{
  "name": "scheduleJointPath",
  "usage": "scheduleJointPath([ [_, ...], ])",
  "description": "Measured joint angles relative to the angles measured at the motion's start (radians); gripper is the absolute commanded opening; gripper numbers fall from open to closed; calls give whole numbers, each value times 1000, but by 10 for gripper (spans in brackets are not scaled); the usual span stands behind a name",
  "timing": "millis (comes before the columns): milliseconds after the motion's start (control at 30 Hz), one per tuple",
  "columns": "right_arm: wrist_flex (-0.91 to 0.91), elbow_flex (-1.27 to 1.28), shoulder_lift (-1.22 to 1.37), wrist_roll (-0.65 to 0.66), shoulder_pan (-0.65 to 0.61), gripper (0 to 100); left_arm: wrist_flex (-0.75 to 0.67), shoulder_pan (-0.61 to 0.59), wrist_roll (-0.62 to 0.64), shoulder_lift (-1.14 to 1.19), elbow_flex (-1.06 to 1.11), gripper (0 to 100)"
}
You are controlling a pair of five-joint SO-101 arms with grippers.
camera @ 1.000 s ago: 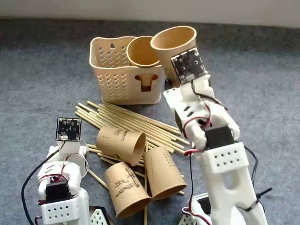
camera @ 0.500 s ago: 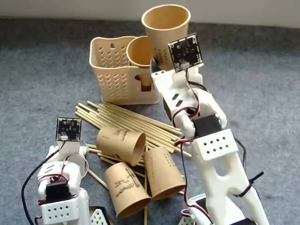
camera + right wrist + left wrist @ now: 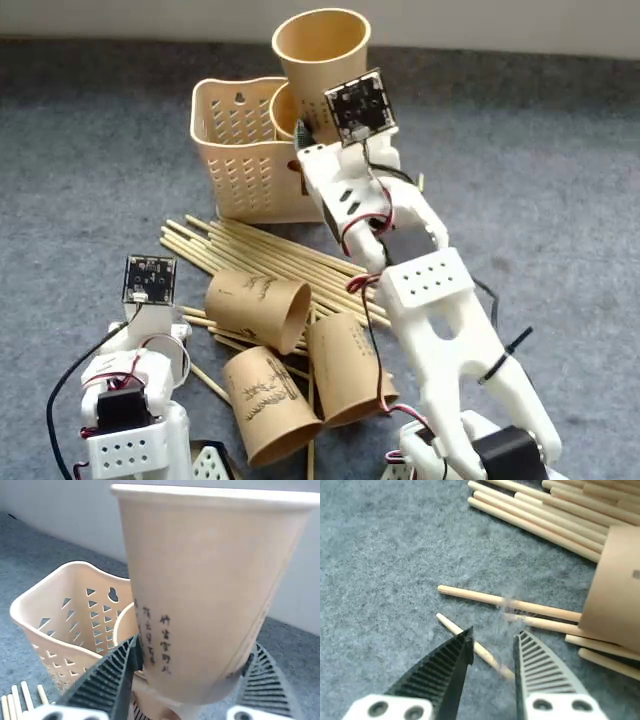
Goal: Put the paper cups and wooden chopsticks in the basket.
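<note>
The right hand is clenched on the lower part of a paper cup, holding it upright with its mouth up above the basket. In the right wrist view the held cup's base hangs just over the rim of a second cup that already stands inside the basket. I judge this one to be on the point of delivery, perhaps to nest in the other, but it has not been let go. The left hand is released, its jaws parted with nothing between them. It hangs low over a loose chopstick lying on the table, close to the side of a fallen cup. Farther out, three more cups lie on their sides. These are a fallen cup on the sticks, a printed cup at the front and another printed cup just beside it. The bundle of chopsticks is spread across the table between the basket and these cups, and the whole of it appears to lie outside the basket. By my reckoning one cup of five is done and a second nearly so. Three cups and all the chopsticks are left, so the task is well short of half complete.
</note>
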Motion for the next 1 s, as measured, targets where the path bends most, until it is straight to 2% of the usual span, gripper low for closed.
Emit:
scheduleJointPath([
  [100, -25, 0, 14, 0, 0, 228, 40, 0, 0, 0, 0, 104],
  [200, -26, 0, 15, 0, 0, 228, 63, 0, 0, 0, 0, 0],
  [367, -26, 0, 15, 0, 0, 228, 63, 0, 0, 0, 0, 53],
  [567, -26, 0, 15, 0, 0, 229, 63, 0, 0, 0, 0, 53],
  [800, -29, 0, 15, -6, -23, 289, 64, 0, 0, 0, 0, 53],
  [1000, -29, 0, 18, -63, -37, 293, 64, 0, 0, 0, 0, 53],
])
